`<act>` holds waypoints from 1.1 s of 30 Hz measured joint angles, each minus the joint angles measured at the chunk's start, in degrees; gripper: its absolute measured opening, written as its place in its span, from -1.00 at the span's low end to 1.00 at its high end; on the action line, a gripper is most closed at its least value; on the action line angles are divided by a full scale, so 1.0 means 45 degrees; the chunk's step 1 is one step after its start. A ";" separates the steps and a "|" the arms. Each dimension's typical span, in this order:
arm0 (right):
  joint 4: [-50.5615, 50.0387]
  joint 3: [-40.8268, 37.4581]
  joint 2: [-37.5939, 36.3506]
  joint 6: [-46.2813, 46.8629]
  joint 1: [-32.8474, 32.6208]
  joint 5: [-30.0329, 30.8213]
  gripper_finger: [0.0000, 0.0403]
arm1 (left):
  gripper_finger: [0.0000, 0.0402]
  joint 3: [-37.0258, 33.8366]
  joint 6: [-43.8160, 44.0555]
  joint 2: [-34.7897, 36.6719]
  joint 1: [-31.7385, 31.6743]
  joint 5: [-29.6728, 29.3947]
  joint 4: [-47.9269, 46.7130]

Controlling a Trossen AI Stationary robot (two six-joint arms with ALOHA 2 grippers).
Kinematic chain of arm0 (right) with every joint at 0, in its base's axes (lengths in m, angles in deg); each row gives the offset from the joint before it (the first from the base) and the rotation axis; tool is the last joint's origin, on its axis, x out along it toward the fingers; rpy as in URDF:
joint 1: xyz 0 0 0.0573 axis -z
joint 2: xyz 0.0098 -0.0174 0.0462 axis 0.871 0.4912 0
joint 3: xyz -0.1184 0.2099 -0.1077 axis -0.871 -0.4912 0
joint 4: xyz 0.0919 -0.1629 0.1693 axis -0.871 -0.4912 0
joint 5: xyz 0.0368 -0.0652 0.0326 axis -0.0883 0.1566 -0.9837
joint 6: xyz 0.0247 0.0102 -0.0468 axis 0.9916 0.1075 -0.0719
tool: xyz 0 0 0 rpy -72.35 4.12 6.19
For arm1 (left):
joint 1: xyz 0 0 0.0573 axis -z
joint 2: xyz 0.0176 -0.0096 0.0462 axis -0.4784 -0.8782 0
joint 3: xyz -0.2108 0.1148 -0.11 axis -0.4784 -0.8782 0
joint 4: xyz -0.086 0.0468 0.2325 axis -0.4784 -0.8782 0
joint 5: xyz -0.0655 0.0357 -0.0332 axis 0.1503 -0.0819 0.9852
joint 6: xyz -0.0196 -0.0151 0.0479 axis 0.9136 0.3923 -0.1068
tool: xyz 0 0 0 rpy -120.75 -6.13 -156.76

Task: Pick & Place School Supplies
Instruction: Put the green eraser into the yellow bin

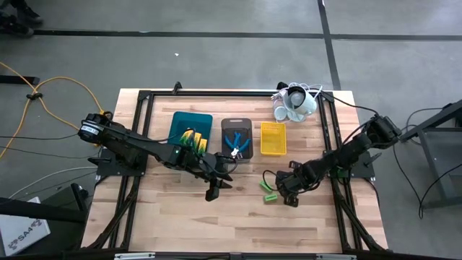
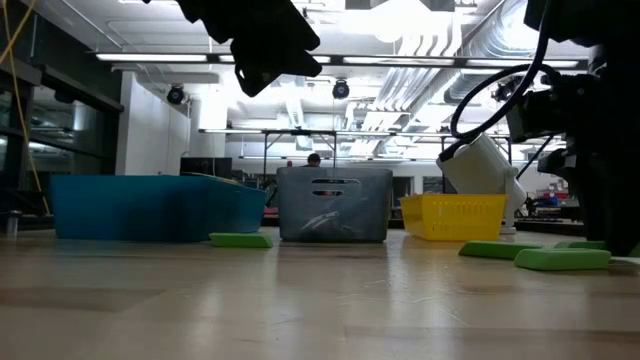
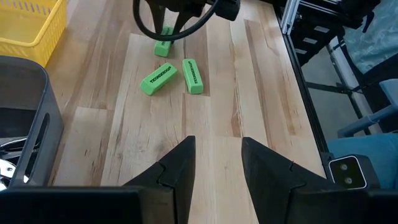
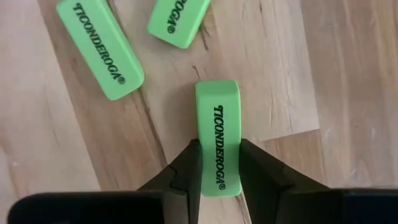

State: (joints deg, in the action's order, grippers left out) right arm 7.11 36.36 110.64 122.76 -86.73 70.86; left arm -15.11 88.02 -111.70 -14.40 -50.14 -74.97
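While beside boxes (image 1: 193, 139) in teal tray (image 1: 189, 120), pliers (image 1: 235, 143) in grey tray (image 1: 236, 124)

"TICONDEROGA" is printed in black on each green eraser (image 4: 219, 140) in the right wrist view (cut short on one at the edge); the left wrist view shows similar lettering, too small to read.

Two dark jointed arms, black cable looped at the right gripper (image 4: 219, 163)

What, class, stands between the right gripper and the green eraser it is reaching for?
Nothing visible. In the right wrist view the right gripper has its fingers against both long sides of one green eraser lying on the table; two other erasers lie apart from it.
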 joint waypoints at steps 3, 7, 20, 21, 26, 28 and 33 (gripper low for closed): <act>-0.0007 0.0027 0.0000 -0.0002 0.0003 -0.0065 -0.58 | -0.37 0.0000 0.0000 0.0000 0.0000 0.0015 0.0000; -0.0029 0.0037 0.0000 0.0005 0.0005 -0.0088 -0.60 | -0.37 0.0000 0.0000 0.0000 0.0000 0.0112 0.0000; -0.0222 0.0533 -0.0005 -0.0144 0.0988 -0.0126 -0.61 | -0.37 0.0000 -0.0005 0.0000 0.0000 0.0112 -0.0005; -0.0270 0.0701 -0.0005 -0.0313 0.1056 -0.0123 -0.61 | -0.37 0.0000 -0.0005 0.0000 -0.0001 0.0110 -0.0005; -0.1320 0.1889 -0.0010 -0.1130 0.1382 0.0020 -0.60 | -0.37 0.0000 -0.0005 0.0000 -0.0003 0.0107 -0.0010; -0.1918 0.2412 -0.0015 -0.1410 0.1585 0.0271 -0.61 | -0.37 0.0000 -0.0005 0.0000 0.0000 0.0107 -0.0014; -0.3226 0.3574 -0.0018 -0.1724 0.2261 0.1030 -0.60 | -0.37 0.0000 -0.0005 0.0000 -0.0003 0.0107 -0.0077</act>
State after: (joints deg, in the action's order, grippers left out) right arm -7.41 52.44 110.56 115.00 -76.56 75.49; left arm -15.11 88.00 -111.70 -14.42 -49.66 -75.31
